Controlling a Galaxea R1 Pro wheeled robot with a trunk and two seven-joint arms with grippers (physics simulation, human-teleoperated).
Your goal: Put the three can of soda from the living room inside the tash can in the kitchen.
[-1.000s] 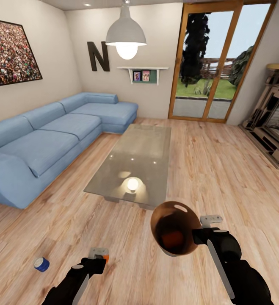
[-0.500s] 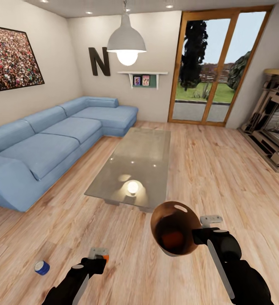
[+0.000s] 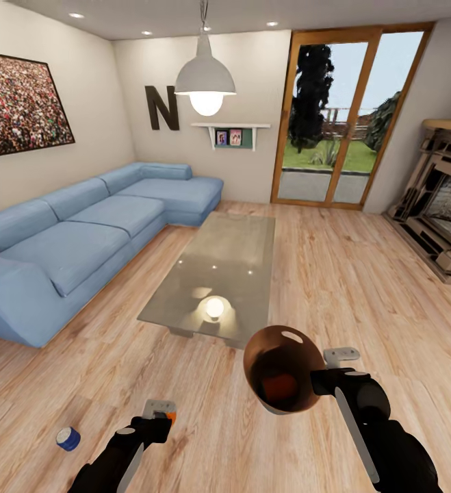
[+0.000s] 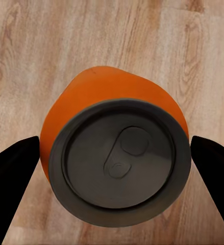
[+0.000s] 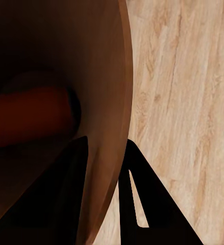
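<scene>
One orange can of soda [image 4: 117, 163] sits between my left gripper's [image 4: 114, 171] dark fingers [image 4: 12, 176], which are shut on it; in the head view a sliver of that can [image 3: 172, 415] shows at the left gripper [image 3: 161, 415], low over the floor. My right gripper [image 3: 319, 381] is shut on the rim of the tash can [image 3: 254, 356], held tilted with its copper-brown mouth towards the camera. A second orange can [image 3: 280, 387] lies inside it, also seen as an orange can [image 5: 30, 115] in the right wrist view. The blue can [image 3: 68, 438] lies on the floor left of my left arm.
This is the living room: a long blue corner sofa [image 3: 81, 239] along the left, a low glass table [image 3: 218, 267] ahead, a brick fireplace [image 3: 444, 212] at the right, and wood-framed glass doors [image 3: 334, 116] at the back. Wood plank floor [image 3: 362, 287] lies open right of the table.
The whole picture has shifted slightly, so the camera has moved; more ceiling shows and the blue can sits a little lower in the picture. Both arms hold their loads as before.
</scene>
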